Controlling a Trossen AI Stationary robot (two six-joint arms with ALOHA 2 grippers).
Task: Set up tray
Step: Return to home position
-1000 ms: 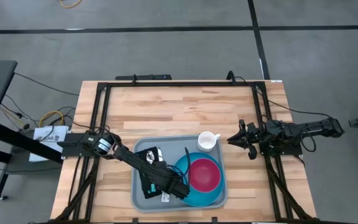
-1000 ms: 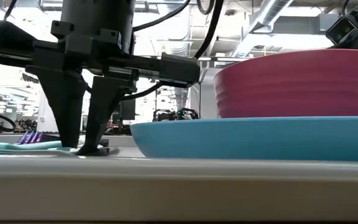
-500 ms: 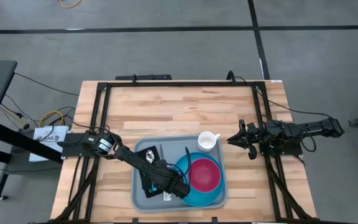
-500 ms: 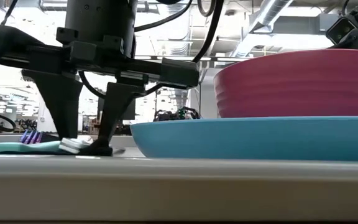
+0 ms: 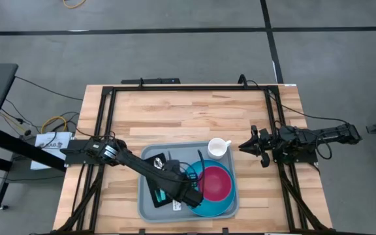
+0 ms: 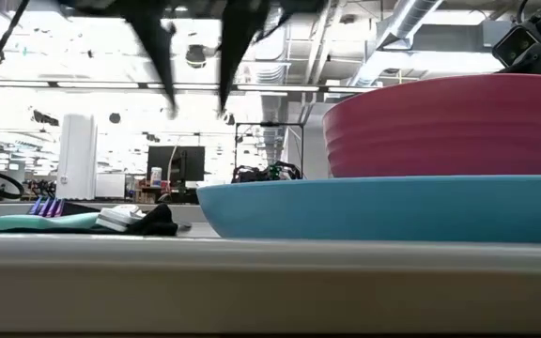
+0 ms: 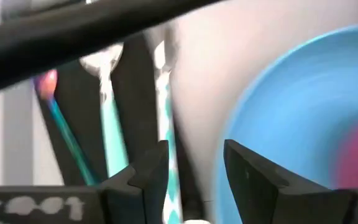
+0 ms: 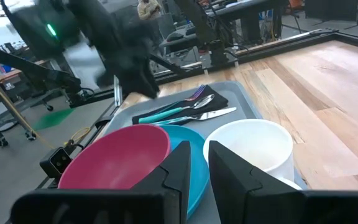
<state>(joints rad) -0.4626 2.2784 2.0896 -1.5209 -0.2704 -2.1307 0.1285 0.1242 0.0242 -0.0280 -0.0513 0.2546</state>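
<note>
Left claw (image 5: 192, 198), spread and empty, hangs above the tray (image 5: 147, 214) at lower middle; right claw (image 5: 249, 146) waits mid-right over the surface (image 5: 175, 117)

Matte black, slim, jointed: left arm (image 5: 136, 164) with a silvery collar toward nine o'clock, right arm (image 5: 302, 139) at three o'clock trailing thin black cable. Left gripper (image 7: 194, 152) wedge-fingered, white lettering on housing.
</note>
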